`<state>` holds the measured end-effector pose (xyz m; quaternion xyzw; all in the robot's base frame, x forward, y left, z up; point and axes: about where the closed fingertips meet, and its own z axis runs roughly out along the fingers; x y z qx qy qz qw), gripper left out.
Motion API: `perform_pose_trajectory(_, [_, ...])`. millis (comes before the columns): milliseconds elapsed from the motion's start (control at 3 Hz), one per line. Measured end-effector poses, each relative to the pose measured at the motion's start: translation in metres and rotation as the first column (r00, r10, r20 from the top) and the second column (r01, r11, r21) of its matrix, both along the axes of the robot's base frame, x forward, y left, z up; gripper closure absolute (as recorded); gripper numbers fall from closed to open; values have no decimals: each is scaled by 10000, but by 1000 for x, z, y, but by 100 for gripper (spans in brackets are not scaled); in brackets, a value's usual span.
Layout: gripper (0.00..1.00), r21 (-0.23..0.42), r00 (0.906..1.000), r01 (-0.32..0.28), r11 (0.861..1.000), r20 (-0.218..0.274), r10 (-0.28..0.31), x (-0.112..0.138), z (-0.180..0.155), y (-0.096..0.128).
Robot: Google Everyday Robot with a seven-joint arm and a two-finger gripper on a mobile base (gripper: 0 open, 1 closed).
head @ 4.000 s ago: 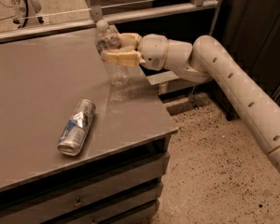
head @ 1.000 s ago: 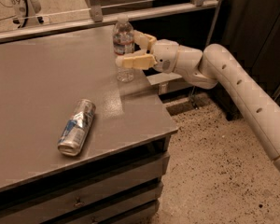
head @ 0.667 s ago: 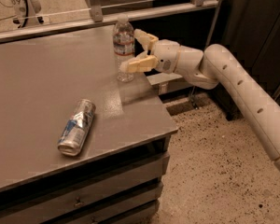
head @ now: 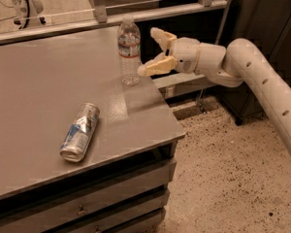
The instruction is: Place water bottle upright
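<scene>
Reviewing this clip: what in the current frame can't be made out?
Camera view:
- End effector, open, right of the water bottle: whether its lower fingertip touches the bottle is unclear.
- Bottle label text: too small to read.
- Can, lying on its side: underside hidden against the table.
- Arm: base cut off by the right edge.

Clear plastic water bottle (head: 129, 53); smooth plastic jaws beside.

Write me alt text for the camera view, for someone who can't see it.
A clear water bottle stands upright near the right edge of a grey table, with the robot's hand open just to its right. A silver-blue drink can lies on its side nearer the front.
</scene>
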<state>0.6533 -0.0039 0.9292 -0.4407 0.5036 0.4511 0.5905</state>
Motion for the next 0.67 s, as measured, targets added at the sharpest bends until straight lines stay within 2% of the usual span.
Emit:
perform_pose_trajectory(333, [0, -1527, 9986, 187, 9881, 514, -109, -7, 5, -47])
perform_pose_trajectory(667, [0, -1704, 9987, -54, 9854, 497, 140, -12, 1, -49])
